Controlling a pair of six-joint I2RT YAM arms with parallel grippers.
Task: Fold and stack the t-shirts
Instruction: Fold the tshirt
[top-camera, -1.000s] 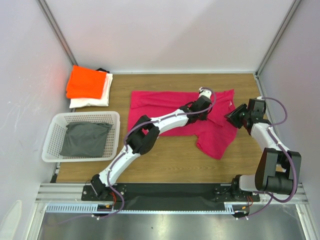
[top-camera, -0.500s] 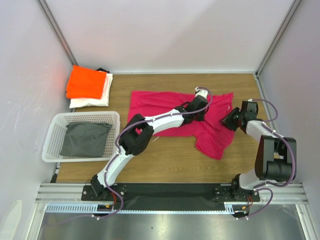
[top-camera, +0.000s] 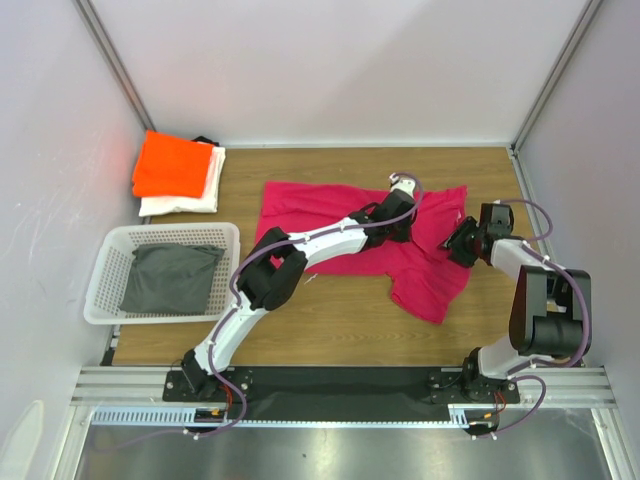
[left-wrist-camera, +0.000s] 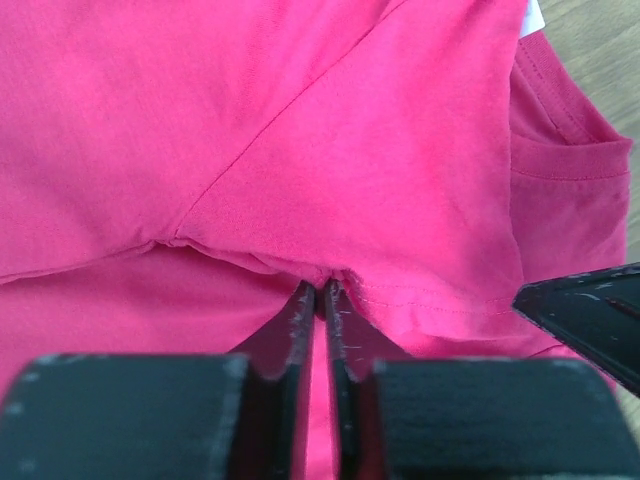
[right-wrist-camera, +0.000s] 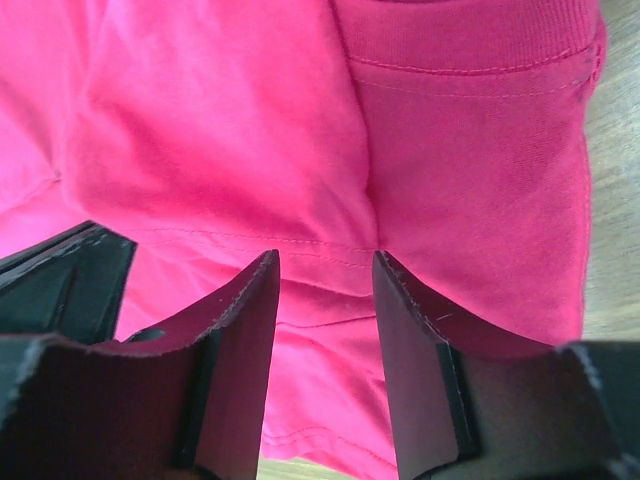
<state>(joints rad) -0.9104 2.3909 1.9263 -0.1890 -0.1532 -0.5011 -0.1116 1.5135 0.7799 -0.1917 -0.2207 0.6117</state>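
Pink tee (left-wrist-camera: 350, 130) — fold in left pincer (left-wrist-camera: 320, 290)

Covering the middle of the magenta t-shirt (top-camera: 320, 200) with the left arm (top-camera: 330, 238) in the top view, hiding the cloth beneath. Showing only the right and near edges of the white t-shirt (top-camera: 185, 203) from under the orange t-shirt (top-camera: 172, 165) at the far left. Peeking out behind that stack as a dark scrap (top-camera: 205, 140), too small to tell. Cutting off the magenta cloth at the edges of both wrist views. Clipping one black fingertip (left-wrist-camera: 590, 310) of the right gripper (top-camera: 458, 240) at the left wrist view's right edge. Leaving unclear whether the nearly closed left gripper (left-wrist-camera: 322, 292) is pinching the hem.
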